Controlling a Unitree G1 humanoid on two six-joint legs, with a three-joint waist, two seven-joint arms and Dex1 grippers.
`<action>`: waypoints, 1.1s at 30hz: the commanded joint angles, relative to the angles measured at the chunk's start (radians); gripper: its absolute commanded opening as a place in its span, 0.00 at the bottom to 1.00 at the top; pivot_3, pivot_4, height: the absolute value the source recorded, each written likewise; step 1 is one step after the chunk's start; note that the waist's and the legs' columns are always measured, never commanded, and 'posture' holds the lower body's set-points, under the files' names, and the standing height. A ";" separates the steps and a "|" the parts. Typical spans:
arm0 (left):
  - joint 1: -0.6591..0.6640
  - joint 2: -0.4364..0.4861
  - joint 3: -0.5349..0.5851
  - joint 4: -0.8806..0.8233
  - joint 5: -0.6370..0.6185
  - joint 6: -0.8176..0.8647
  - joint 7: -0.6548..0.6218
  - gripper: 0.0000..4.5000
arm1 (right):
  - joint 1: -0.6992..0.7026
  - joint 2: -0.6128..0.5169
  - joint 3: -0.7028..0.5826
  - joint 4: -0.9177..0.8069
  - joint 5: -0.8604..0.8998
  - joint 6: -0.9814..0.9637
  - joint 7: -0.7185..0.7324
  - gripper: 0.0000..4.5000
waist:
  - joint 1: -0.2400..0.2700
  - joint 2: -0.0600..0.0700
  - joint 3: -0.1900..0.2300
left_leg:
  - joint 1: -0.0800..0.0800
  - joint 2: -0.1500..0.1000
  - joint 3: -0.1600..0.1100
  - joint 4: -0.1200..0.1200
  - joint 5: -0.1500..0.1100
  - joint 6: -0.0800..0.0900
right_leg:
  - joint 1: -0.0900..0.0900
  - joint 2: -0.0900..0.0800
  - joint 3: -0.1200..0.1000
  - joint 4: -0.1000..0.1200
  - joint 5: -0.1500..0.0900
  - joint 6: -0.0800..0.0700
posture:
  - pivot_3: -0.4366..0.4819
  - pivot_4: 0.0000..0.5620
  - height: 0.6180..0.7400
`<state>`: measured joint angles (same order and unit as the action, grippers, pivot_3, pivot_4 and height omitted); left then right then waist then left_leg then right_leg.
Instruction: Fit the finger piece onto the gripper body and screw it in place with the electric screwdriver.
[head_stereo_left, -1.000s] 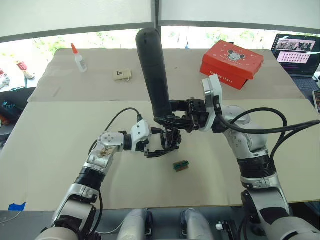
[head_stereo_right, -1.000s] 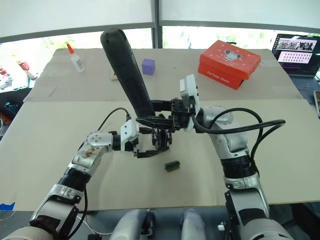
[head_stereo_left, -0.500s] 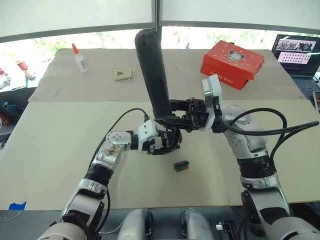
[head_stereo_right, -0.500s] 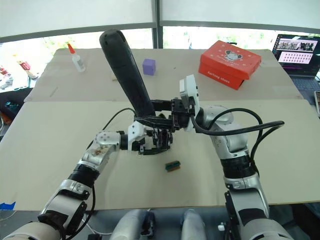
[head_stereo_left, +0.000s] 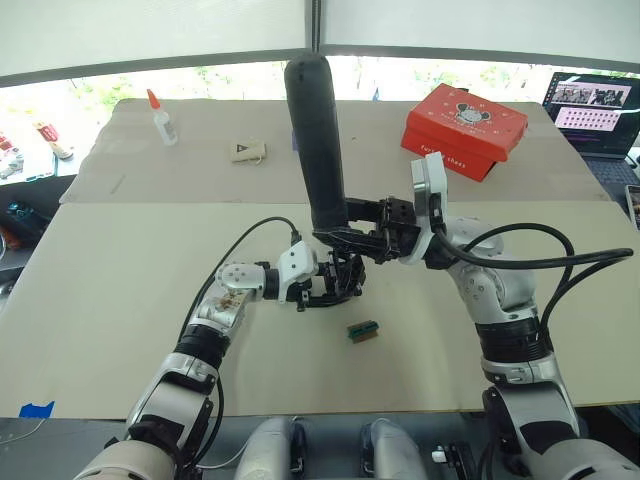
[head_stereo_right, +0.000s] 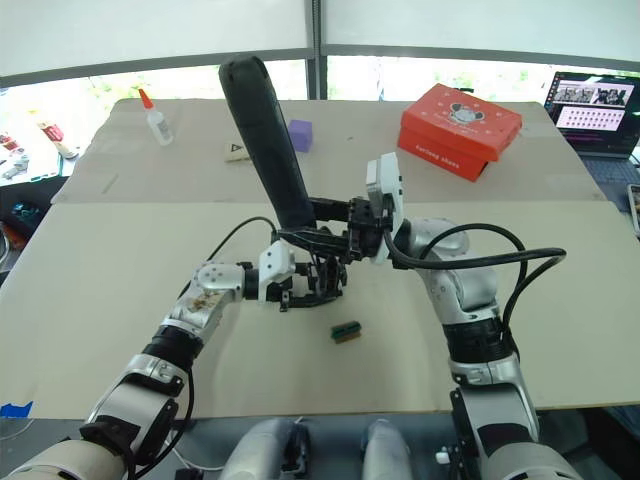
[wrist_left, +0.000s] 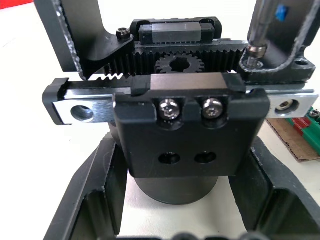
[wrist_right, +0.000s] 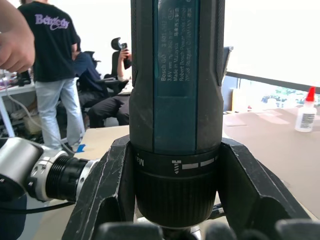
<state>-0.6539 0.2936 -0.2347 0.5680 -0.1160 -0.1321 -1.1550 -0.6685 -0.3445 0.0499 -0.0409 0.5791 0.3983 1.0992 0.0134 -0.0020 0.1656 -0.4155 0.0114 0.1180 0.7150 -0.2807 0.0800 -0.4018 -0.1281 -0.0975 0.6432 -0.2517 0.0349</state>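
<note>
Black-cased, long cylindrical electric screwdriver (head_stereo_left: 318, 140) is standing clamped in the right gripper (head_stereo_left: 352, 240) — left gripper (head_stereo_left: 322, 291) is clasping the small black gripper body (wrist_left: 185, 125); bit should be meeting the screw squarely.

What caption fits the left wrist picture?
Left tool gripping the gripper body while the electric screwdriver bit meets a screw.

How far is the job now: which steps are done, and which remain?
Done: the right pincer grips the electric screwdriver, and the left pincer holds the gripper body on the table. In hand: the bit rests on a screw at the body's top right corner. Left: finishing the screwing. I cannot tell whether the finger piece is mounted.
</note>
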 joint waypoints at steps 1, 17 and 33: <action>-0.019 0.006 0.007 0.015 0.019 -0.003 0.023 0.51 | 0.053 0.001 -0.002 -0.023 -0.003 -0.017 -0.014 0.42 | 0.000 -0.001 -0.001 | 0.000 0.000 0.000 0.000 0.000 0.000 | 0.000 0.000 0.000 0.000 0.000 0.000 | 0.48 0.27 1.00; -0.015 0.016 0.008 0.007 0.020 0.002 0.019 0.51 | 0.150 0.043 -0.021 -0.074 0.010 -0.120 -0.064 0.42 | -0.001 -0.003 -0.004 | 0.000 0.000 0.000 0.000 0.000 0.000 | 0.000 0.000 0.000 0.000 0.000 0.000 | 0.48 0.27 1.00; -0.014 0.029 0.012 0.004 0.021 0.003 0.018 0.51 | 0.225 0.029 -0.034 -0.100 0.011 -0.139 -0.111 0.42 | -0.003 -0.004 -0.005 | 0.001 0.000 0.000 0.000 0.000 0.000 | 0.000 0.000 0.001 0.000 0.000 0.000 | 0.48 0.27 1.00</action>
<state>-0.6546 0.2994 -0.2355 0.5725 -0.1143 -0.1301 -1.1571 -0.4722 -0.2942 0.0104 -0.1500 0.6109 0.2518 0.9872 0.0108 -0.0057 0.1609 -0.4148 0.0116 0.1176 0.7146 -0.2807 0.0800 -0.4018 -0.1281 -0.0969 0.6435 -0.2517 0.0349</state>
